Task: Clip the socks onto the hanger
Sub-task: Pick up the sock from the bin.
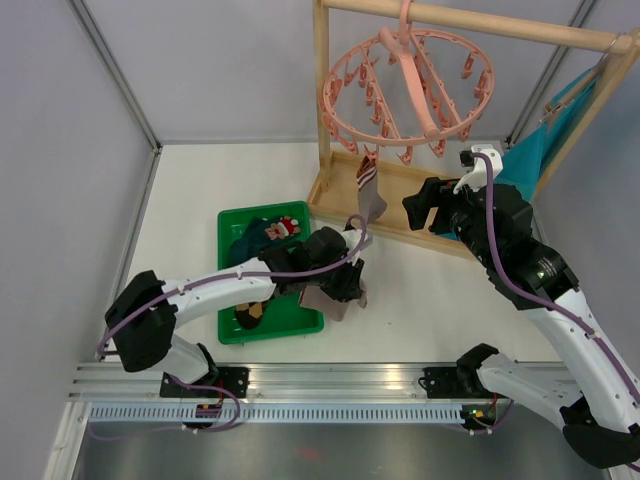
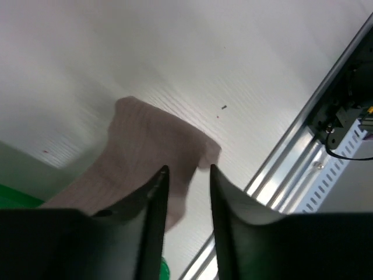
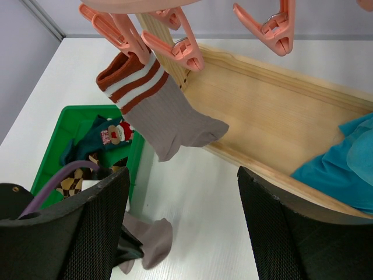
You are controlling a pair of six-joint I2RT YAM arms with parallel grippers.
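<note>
The pink hanger point(image 1: 400, 80) hangs from the wooden rail; its clips point(image 3: 175, 49) show at the top of the right wrist view. One grey-brown sock with a striped cuff point(image 1: 371, 192) point(image 3: 163, 111) hangs clipped to it. My left gripper point(image 1: 345, 283) point(image 2: 186, 169) is slightly open and empty, above a second grey-brown sock point(image 1: 346, 302) point(image 2: 145, 146) point(image 3: 148, 242) at the tray's right edge. My right gripper point(image 1: 432, 205) point(image 3: 183, 170) is wide open and empty, below the hanger and right of the hung sock.
A green tray point(image 1: 228, 225) point(image 3: 70, 114) holds the dark teal sock point(image 1: 272, 232) point(image 3: 113, 131) and the argyle sock point(image 1: 250, 312) point(image 3: 73, 184). The wooden frame's base point(image 1: 335, 195) point(image 3: 280, 111) and a bright teal cloth point(image 1: 540, 150) point(image 3: 344, 157) stand behind. An aluminium rail point(image 1: 330, 385) point(image 2: 303, 151) lines the near edge.
</note>
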